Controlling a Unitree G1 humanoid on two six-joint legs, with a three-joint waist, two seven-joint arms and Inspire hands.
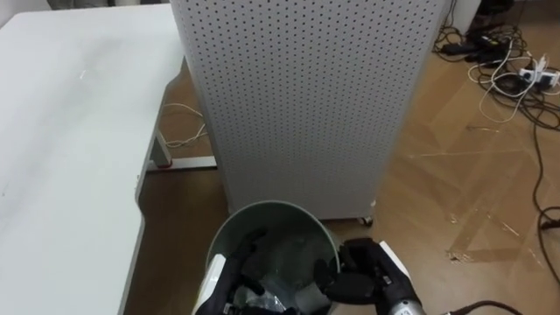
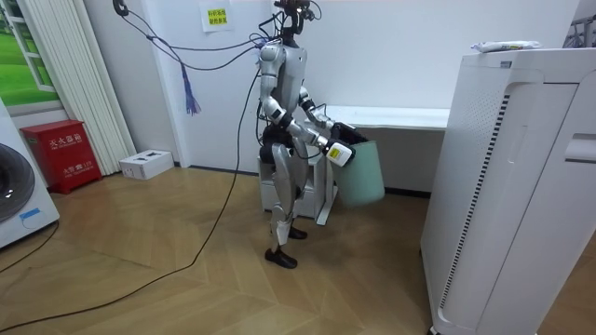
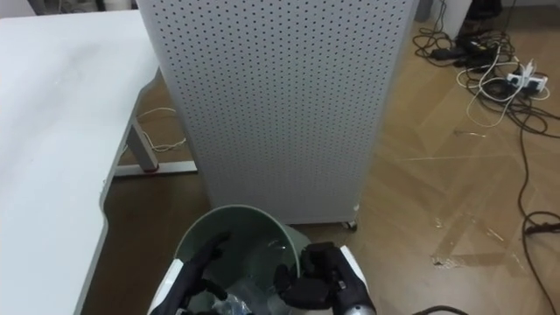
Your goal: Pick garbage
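Note:
A pale green bin (image 1: 276, 219) is held up in front of me, its round mouth at the bottom of the eye views. My left hand (image 1: 229, 273) is opening at the rim on the left, fingers along the wall and thumb inside. On the right, my right hand (image 1: 359, 278) has its fingers curled over the rim. Something crumpled and shiny (image 1: 273, 299) lies inside; what it is I cannot tell. In the room view I stand upright, holding the bin (image 2: 361, 175) out before me.
A white perforated cabinet (image 1: 297, 96) rises directly behind the bin. A white table (image 1: 70, 131) spreads to my left. Cables and a power strip (image 1: 516, 74) lie on the wooden floor at the far right. A tall white appliance (image 2: 512, 186) stands at the room view's right.

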